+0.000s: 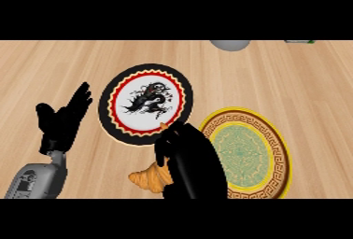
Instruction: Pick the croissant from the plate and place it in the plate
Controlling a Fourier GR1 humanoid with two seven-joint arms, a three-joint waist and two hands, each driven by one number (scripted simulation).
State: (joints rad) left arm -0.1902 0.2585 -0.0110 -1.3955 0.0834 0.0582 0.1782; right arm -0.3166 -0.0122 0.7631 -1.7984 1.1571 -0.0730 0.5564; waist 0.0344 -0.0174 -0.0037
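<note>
Here, nearest the bench's (303, 84) front edge, the right hand (189, 163) is curled round the croissant (150, 178), whose golden body shows to the left of the dark fingers and whose tip pokes out above them; most of the pastry is hidden, so whether it rests on the wood or is lifted clear cannot be told. The croissant lies between the two plates, on neither. Just right of the hand, toward the front right of the bench, sits the yellow plate (272, 140) with a green centre and a brown key-pattern rim; the hand overlaps its left rim. At the front left, the left hand (63, 122) stands open above its grey forearm, fingers straight and pointing up, touching nothing. Farther back, near the bench's middle, is the black-rimmed plate (146, 103) with a red ring and a white centre bearing a dark dragon figure. At the far edge, a grey rounded object (230, 44) and a small green-and-white item (300, 41) are partly cut off.
</note>
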